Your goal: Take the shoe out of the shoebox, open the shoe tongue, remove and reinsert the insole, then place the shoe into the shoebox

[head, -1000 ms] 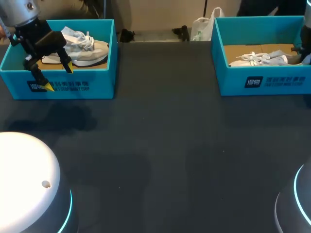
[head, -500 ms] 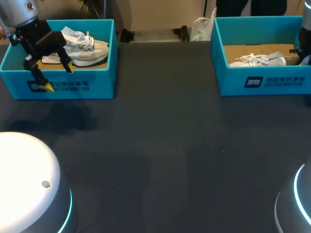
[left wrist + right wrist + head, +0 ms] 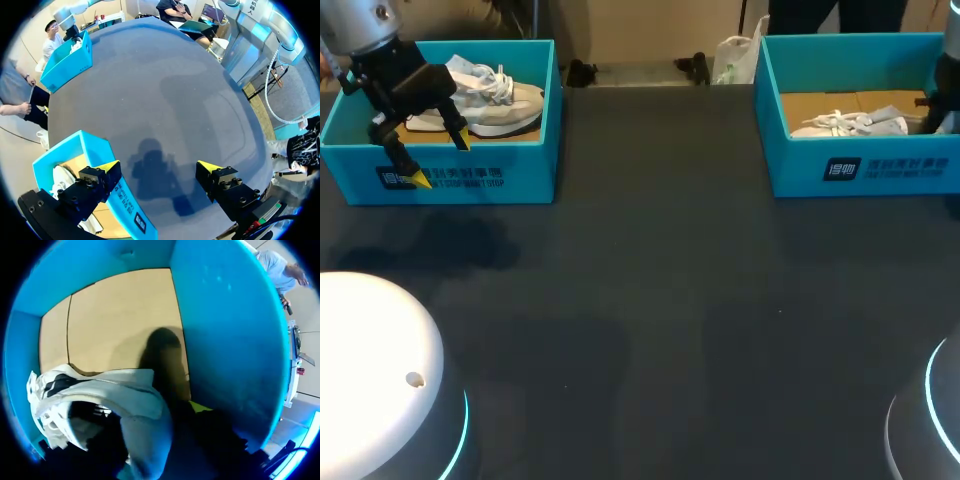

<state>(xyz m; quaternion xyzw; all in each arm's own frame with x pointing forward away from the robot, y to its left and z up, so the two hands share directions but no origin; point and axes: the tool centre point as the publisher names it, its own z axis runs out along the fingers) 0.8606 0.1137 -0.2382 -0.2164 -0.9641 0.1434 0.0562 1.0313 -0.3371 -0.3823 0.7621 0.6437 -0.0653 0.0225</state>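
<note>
Two teal shoeboxes stand at the far side of the table. The left box point(image 3: 470, 175) holds a white shoe point(image 3: 490, 98). My left gripper point(image 3: 440, 158) hangs open astride its front wall point(image 3: 112, 192), one finger over the inside by the shoe point(image 3: 61, 181), the other over the table. The right box point(image 3: 860, 165) holds another white shoe point(image 3: 850, 123) lying on its cardboard floor point(image 3: 120, 325). My right gripper point(image 3: 942, 118) is down inside that box at its right end, against the shoe's heel collar point(image 3: 135, 405). The box's front wall and the edge of the head view hide most of this gripper point(image 3: 167, 427).
A wide stretch of dark table point(image 3: 650, 320) lies between and in front of the boxes. The right box point(image 3: 67, 62) shows far across the table in the left wrist view. The white domes of my arm bases point(image 3: 375, 380) sit at the near corners.
The right arm has shifted slightly at the right end of its box, and the shoe there has settled a little lower. The left arm has not moved.
</note>
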